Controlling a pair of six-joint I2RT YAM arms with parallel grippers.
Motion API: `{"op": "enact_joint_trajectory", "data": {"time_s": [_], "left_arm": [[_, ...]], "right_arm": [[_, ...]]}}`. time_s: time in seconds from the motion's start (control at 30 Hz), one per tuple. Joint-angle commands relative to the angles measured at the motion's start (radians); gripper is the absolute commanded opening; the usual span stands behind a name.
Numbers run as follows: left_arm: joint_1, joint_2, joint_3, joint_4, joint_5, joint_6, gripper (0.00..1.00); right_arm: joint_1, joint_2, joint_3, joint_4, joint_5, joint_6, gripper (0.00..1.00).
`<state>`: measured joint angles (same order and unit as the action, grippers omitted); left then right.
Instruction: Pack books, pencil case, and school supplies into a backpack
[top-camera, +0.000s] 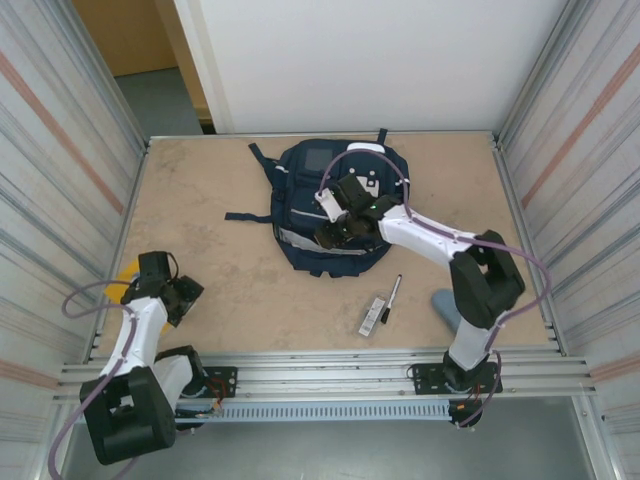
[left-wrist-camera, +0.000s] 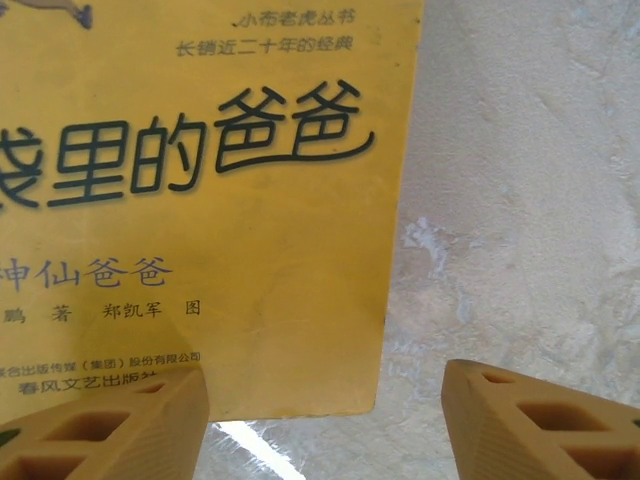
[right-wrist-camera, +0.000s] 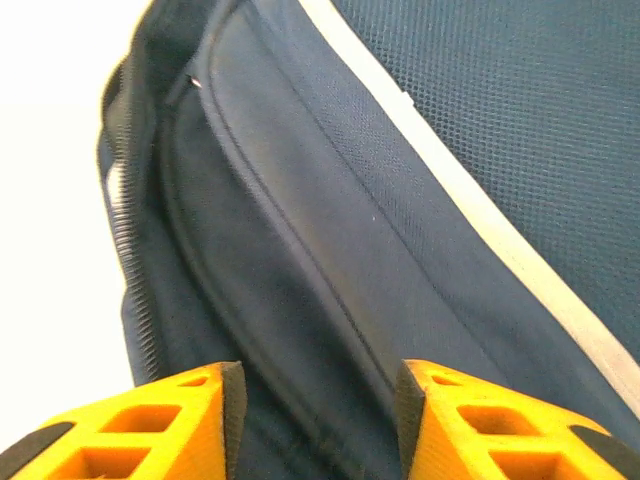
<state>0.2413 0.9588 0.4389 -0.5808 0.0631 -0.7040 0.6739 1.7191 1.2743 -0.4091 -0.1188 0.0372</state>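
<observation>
Beige worktop, corrugated metal walls left and right. Backpack (top-camera: 330, 215) lies flat, centred near the far edge. Right pincer (top-camera: 338, 222) is over its front, jaws partly apart, empty. Book (left-wrist-camera: 200, 200) lies at the near-left corner under the left pincer (left-wrist-camera: 325, 400), jaws wide, empty. Pen (top-camera: 394, 290) and bar (top-camera: 372, 315) lie near the near edge; pencil case (top-camera: 445, 303) is just right of them. Risk: the thin, flat book may slide instead of lifting, and the right pincer may catch the fabric fold rather than the zip (right-wrist-camera: 125, 250). The wrist views give the zip teeth and cover print; the top view gives the layout.
</observation>
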Motion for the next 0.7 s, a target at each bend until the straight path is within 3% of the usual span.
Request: {"op": "enact_joint_trajectory", "data": {"time_s": [0.0, 0.1, 0.2, 0.37, 0.47, 0.5, 0.6, 0.67], "left_arm": [[0.002, 0.048, -0.028, 0.058, 0.113, 0.012, 0.63], [-0.003, 0.054, -0.061, 0.084, 0.161, -0.022, 0.62], [-0.067, 0.042, -0.086, 0.106, 0.181, -0.068, 0.6], [-0.356, -0.007, -0.073, 0.085, 0.093, -0.185, 0.6], [-0.525, -0.013, -0.073, 0.088, 0.039, -0.271, 0.6], [-0.585, -0.008, -0.071, 0.092, 0.018, -0.303, 0.59], [-0.776, 0.016, -0.053, 0.096, -0.067, -0.401, 0.59], [-0.85, 0.039, -0.013, 0.067, -0.095, -0.42, 0.6]], "right_arm": [[0.005, -0.119, -0.042, 0.058, -0.015, 0.066, 0.48], [0.007, -0.188, -0.086, 0.083, 0.013, 0.113, 0.49], [0.011, -0.262, -0.145, 0.142, 0.069, 0.157, 0.49], [0.013, -0.341, -0.224, 0.232, 0.056, 0.225, 0.52], [-0.002, -0.344, -0.189, 0.163, 0.041, 0.294, 0.39], [-0.012, -0.354, -0.192, 0.161, 0.039, 0.304, 0.41], [-0.055, -0.384, -0.225, 0.173, 0.014, 0.393, 0.71], [-0.099, -0.397, -0.263, 0.229, -0.092, 0.432, 0.71]]}}
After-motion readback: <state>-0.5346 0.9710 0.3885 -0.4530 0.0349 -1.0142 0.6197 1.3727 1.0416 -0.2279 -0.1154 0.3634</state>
